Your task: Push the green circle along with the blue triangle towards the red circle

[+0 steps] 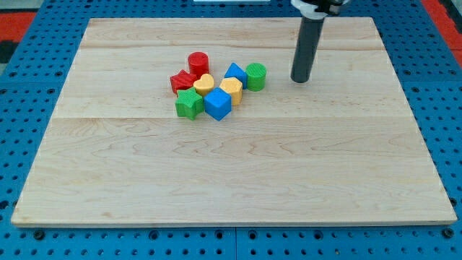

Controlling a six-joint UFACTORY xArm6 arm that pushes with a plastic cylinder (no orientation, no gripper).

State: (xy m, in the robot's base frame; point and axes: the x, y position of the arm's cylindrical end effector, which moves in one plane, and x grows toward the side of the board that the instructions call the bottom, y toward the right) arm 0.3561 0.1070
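Tip [300, 80] right of green circle [255, 76]; apart.

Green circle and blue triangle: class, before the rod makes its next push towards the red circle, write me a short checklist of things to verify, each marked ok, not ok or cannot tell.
1. My tip is in view, clear of all blocks: ok.
2. My tip sits to the view's right of the green circle, on the side away from the red circle: ok.
3. Green circle is next to the blue triangle: ok.
4. Straight path to the red circle is free: not ok, the yellow heart lies near the line.
5. Whether green circle and blue triangle actually touch: cannot tell.
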